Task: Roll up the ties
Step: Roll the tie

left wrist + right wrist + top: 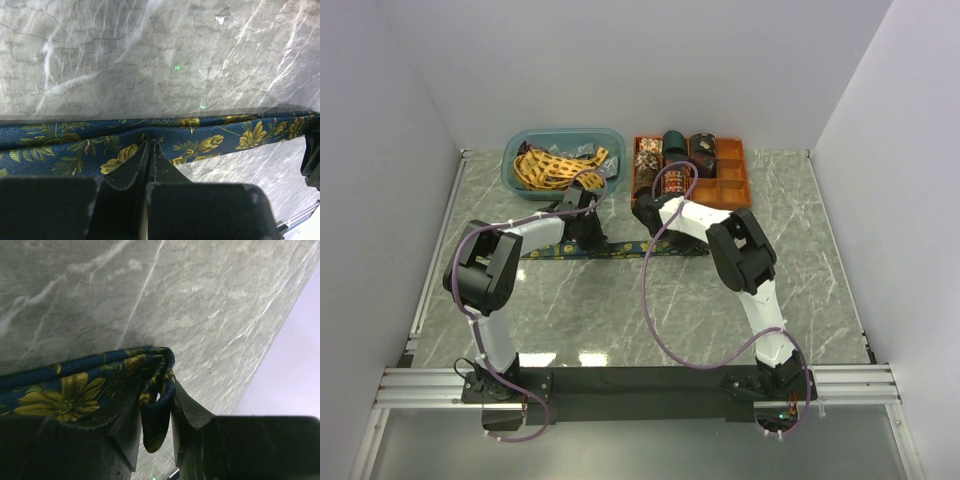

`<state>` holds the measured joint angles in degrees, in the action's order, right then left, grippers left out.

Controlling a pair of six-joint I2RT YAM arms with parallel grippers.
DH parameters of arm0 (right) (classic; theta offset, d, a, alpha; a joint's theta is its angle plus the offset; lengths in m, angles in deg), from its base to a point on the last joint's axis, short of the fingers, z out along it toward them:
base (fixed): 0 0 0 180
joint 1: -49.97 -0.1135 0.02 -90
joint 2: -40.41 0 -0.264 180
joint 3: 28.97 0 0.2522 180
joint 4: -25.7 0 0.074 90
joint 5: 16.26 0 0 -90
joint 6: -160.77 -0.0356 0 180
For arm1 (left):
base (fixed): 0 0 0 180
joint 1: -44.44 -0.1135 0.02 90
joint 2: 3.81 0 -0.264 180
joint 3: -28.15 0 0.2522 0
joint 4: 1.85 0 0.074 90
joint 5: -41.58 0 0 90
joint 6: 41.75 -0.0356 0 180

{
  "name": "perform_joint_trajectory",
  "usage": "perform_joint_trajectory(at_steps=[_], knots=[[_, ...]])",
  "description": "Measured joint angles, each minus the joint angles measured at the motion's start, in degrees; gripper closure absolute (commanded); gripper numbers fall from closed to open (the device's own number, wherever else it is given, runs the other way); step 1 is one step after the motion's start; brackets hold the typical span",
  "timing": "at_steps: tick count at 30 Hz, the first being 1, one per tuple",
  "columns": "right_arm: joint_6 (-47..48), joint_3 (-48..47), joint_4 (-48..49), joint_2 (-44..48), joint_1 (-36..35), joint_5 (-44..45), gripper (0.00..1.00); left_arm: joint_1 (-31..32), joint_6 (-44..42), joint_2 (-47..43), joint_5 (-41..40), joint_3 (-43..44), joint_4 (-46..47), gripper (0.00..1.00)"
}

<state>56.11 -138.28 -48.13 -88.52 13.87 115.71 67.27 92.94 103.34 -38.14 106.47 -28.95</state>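
Note:
A dark navy tie (620, 251) with gold flowers lies stretched left to right across the marble table. In the left wrist view the tie (60, 145) runs across the frame. My left gripper (150, 142) is shut with its tips pinching a pucker of cloth at the tie's near edge. It sits over the tie's middle in the top view (588, 228). In the right wrist view the tie's folded end (75, 390) curls over and hangs loosely between the parted fingers of my right gripper (157, 400), touching the right finger (192, 410).
A blue bin (510, 170) at the back holds a yellow lattice tie (555, 165) and others. Beside it an orange compartment tray (745, 178) holds several rolled ties (675, 145). White walls close in on three sides. Purple cables loop over both arms.

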Motion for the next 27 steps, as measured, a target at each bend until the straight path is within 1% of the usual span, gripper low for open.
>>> perform_joint_trajectory(at_steps=[12, 13, 14, 15, 27], knots=[[-0.9, -1.3, -1.8, 0.3, -1.2, 0.0, 0.65, 0.5, 0.0, 0.0, 0.0, 0.0, 0.1, 0.96], [-0.9, -1.4, -2.0, 0.4, -1.2, -0.1, 0.64, 0.5, 0.0, 0.0, 0.0, 0.0, 0.1, 0.96], [-0.9, -1.6, -2.0, 0.4, -1.3, -0.1, 0.58, 0.5, 0.0, 0.0, 0.0, 0.0, 0.2, 0.96], [-1.0, -1.7, -2.0, 0.4, -1.3, -0.3, 0.58, 0.6, 0.0, 0.0, 0.0, 0.0, 0.1, 0.97], [-0.9, -2.1, -1.3, 3.0, -1.4, -4.3, 0.57, 0.9, 0.0, 0.0, 0.0, 0.0, 0.2, 0.97]])
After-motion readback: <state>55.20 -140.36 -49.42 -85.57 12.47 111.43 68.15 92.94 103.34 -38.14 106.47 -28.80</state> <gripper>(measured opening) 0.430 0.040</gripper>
